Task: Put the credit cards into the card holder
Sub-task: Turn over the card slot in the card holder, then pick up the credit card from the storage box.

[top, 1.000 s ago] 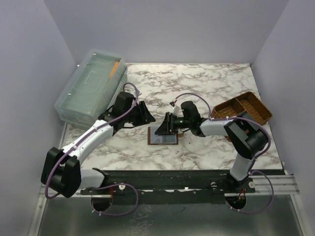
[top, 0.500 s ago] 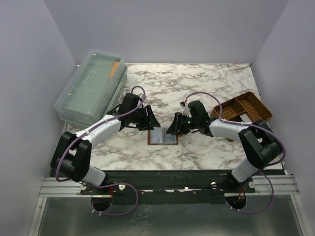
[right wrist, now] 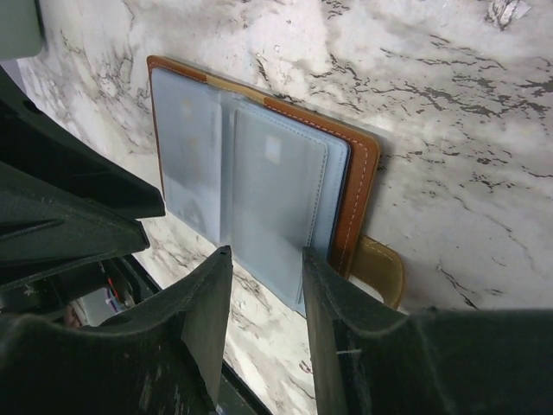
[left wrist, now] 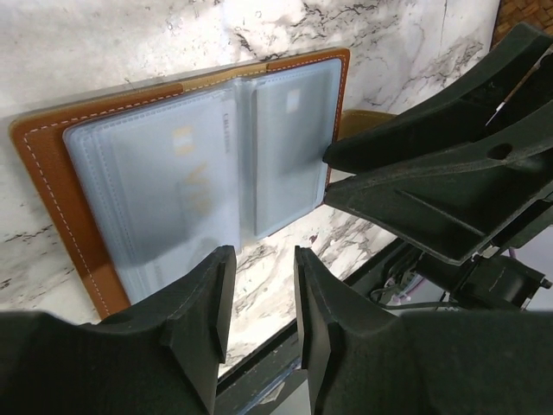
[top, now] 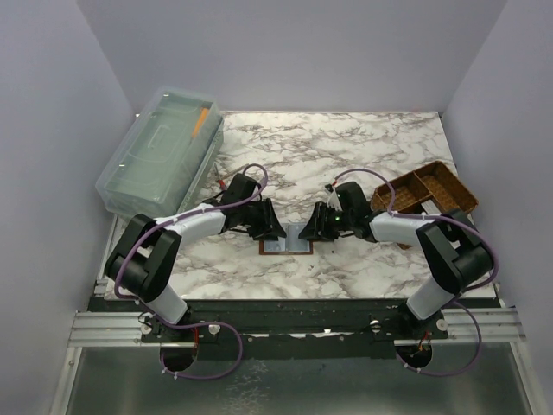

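The card holder [top: 285,245] lies open and flat on the marble table, brown leather outside, grey-blue sleeves inside [left wrist: 203,164] [right wrist: 259,173]. Two credit cards show through the sleeves, one with a gold chip [left wrist: 186,186] and one beside it [left wrist: 289,121]; the right wrist view shows them too [right wrist: 192,143] [right wrist: 278,186]. Its tan snap tab [right wrist: 382,270] sticks out at the right edge. My left gripper [top: 270,230] [left wrist: 263,258] hovers at the holder's left edge, open and empty. My right gripper [top: 313,228] [right wrist: 266,259] faces it at the right edge, open, with nothing gripped.
A clear lidded plastic box [top: 160,151] stands at the back left. A brown woven divided basket [top: 425,192] sits at the right, just behind my right arm. The table's black front rail [top: 294,316] runs close below the holder.
Both grippers came lower, the left one closer to the holder and the right one over to its right edge. The holder still lies open and flat.
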Motion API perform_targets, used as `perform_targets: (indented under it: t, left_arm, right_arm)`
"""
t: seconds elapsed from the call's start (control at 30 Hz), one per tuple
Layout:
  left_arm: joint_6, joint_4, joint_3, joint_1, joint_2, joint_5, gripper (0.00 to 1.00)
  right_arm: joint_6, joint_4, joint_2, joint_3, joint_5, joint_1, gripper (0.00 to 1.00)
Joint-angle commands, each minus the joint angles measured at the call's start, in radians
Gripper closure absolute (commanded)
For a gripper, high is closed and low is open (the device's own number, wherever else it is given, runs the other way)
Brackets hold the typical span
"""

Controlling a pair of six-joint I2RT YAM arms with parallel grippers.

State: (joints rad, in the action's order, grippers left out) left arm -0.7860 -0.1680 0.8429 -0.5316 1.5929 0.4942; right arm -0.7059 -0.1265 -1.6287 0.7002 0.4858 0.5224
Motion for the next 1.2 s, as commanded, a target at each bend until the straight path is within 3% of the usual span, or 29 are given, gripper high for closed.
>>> perform_targets:
  t: [0.0,0.4,0.53,0.77,0.97,1.07,1.17]
  left_arm:
    - [-0.012,0.048,-0.015,-0.002,-0.001,0.008,0.61]
    - [-0.008,0.048,-0.009,-0.003,-0.016,0.010,0.62]
    - [0.017,0.017,0.024,-0.001,-0.036,0.014,0.60]
    - [0.122,-0.115,0.166,-0.001,-0.084,0.011,0.50]
    - [0.236,-0.195,0.264,-0.001,-0.107,0.003,0.41]
    - [0.303,-0.222,0.284,-0.003,-0.104,-0.037,0.40]
    - [0.332,-0.232,0.277,-0.023,-0.117,-0.102,0.39]
  right_arm:
    - [-0.003,-0.050,-0.025,-0.017,0.030,-0.002,0.58]
    - [-0.006,-0.072,-0.039,-0.001,0.066,-0.002,0.59]
    - [0.023,0.011,0.000,0.026,0.022,-0.002,0.59]
    - [0.289,0.415,0.161,0.181,-0.248,-0.002,0.54]
    - [0.482,0.768,0.261,0.383,-0.665,-0.003,0.44]
    - [0.556,0.838,0.291,0.396,-0.916,-0.018,0.36]
    - [0.636,0.840,0.322,0.357,-1.049,-0.111,0.33]
